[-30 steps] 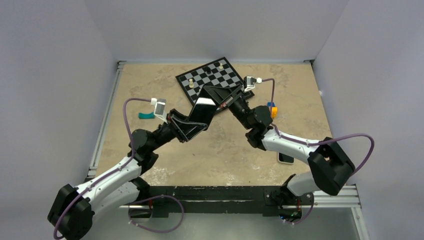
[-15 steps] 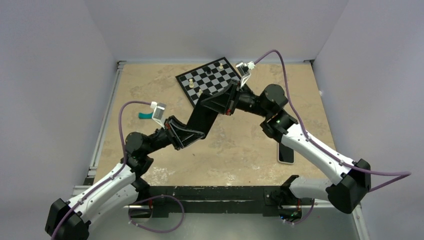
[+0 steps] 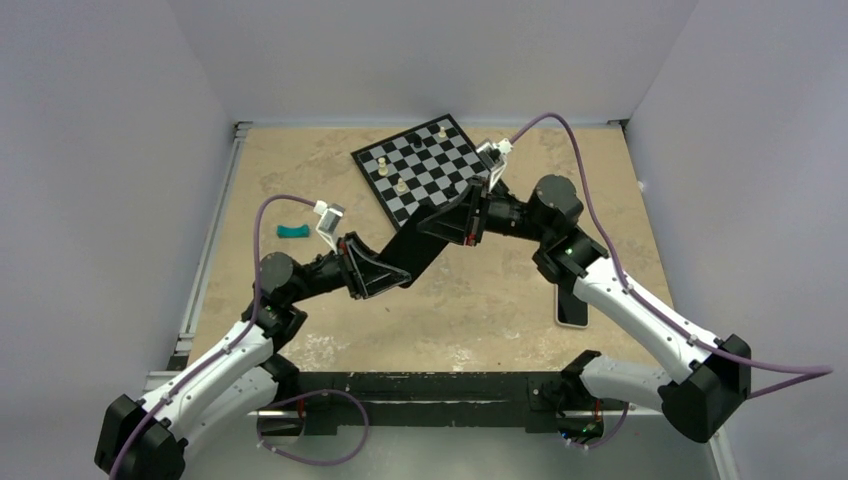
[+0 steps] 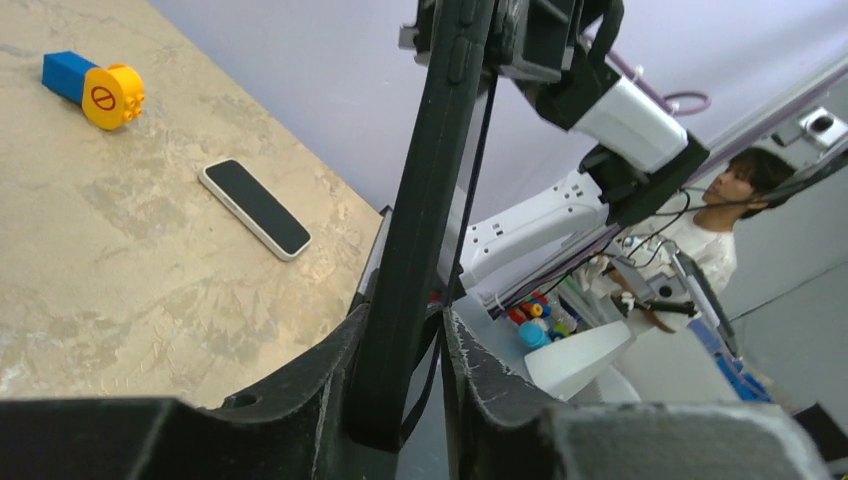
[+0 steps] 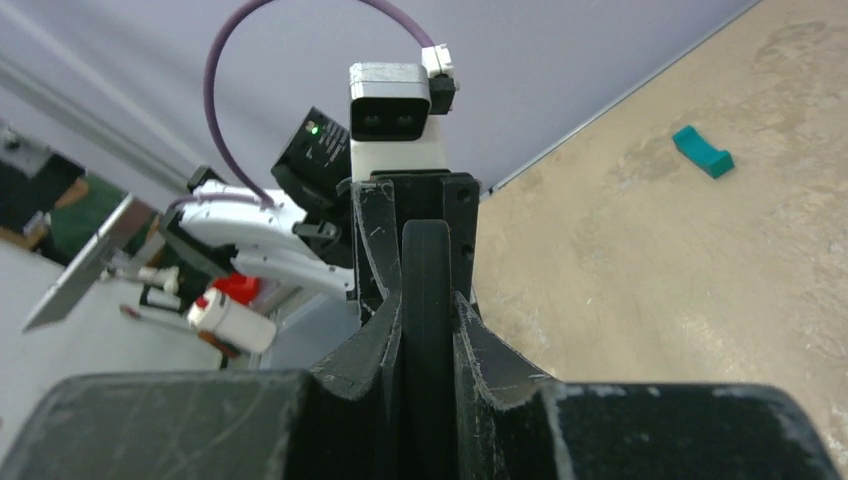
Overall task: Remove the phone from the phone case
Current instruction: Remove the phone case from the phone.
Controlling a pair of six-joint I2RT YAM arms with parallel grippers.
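Over the tan counter (image 3: 480, 310) the phone case (image 3: 420, 245) hangs clamped at both ends by left end effector (image 3: 392, 268) and right end effector (image 3: 447, 224), while the phone (image 3: 572, 307) is still inside, so extraction seems unfinished and pulling the phone out probably comes next.

On table (image 3: 480, 300), another phone (image 3: 572, 308) right of phone case (image 3: 420, 243)

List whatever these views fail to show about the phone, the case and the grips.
- Phone case interior: top view shows only a dark strip between the hands; both wrist views see it edge-on.
- Other phone, on the table: top view, far end covered by the right arm.
- Left hand: left wrist view, unclear whether its fingers press the case.
- Chess pieces: top view, too small to identify.
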